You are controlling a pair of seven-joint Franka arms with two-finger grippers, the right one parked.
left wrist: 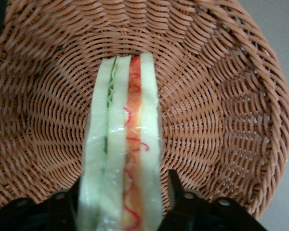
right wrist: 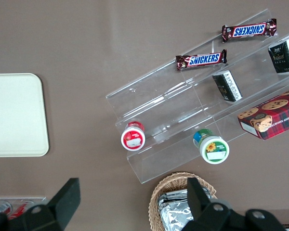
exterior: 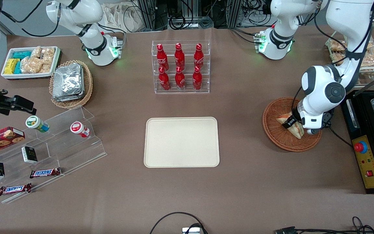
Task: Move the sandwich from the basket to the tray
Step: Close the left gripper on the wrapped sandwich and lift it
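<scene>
A brown cloth-covered table [exterior: 187,195] under even light, cables along its edge.

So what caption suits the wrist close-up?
Gripper straddling the sandwich in the basket.

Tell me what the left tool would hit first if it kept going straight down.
The left tool already straddles the sandwich, so it would probably meet the basket floor beneath.
</scene>
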